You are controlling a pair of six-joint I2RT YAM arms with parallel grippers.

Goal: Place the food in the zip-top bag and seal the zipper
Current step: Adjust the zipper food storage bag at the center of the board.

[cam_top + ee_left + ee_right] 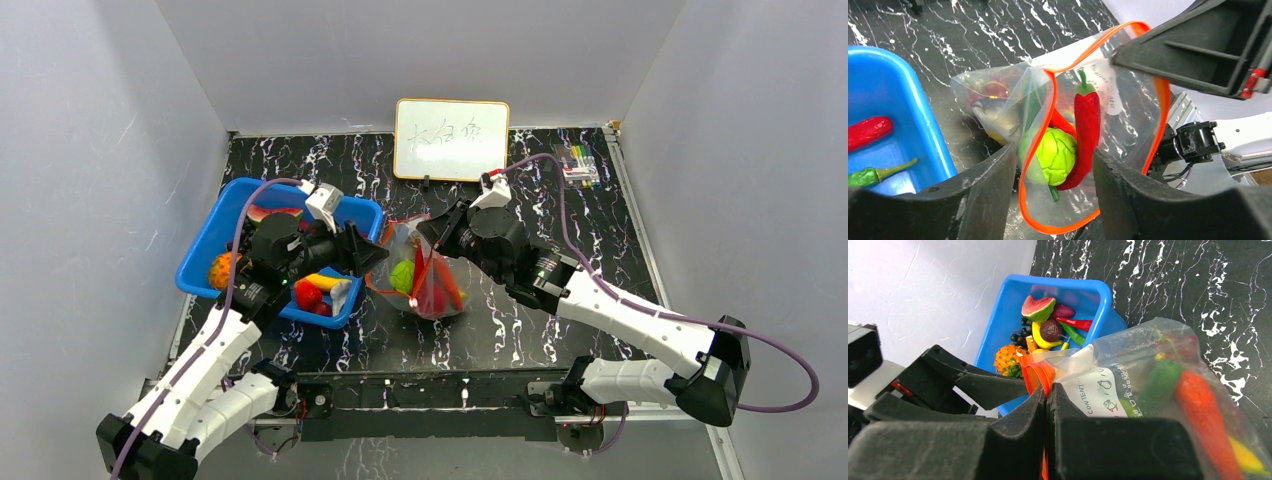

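Observation:
The clear zip-top bag (428, 283) lies mid-table with its mouth held open. Its red-orange zipper (1024, 200) curls in a loop. My right gripper (1048, 390) is shut on the zipper (1040, 374) at the far side of the mouth. Just left of the opening, my left gripper (1054, 155) stands open with nothing held. Inside the bag lie a green round fruit (1058, 152), a red chilli (1087, 125) and other food. More food lies in the blue basket (215, 240): a banana (1040, 340), grapes (1019, 336) and a red chilli (868, 131).
A whiteboard (451, 138) stands at the back, with a marker box (577, 165) at the back right. The blue basket's wall (923, 125) is right next to the bag's left side. A green chilli (873, 175) lies in the basket.

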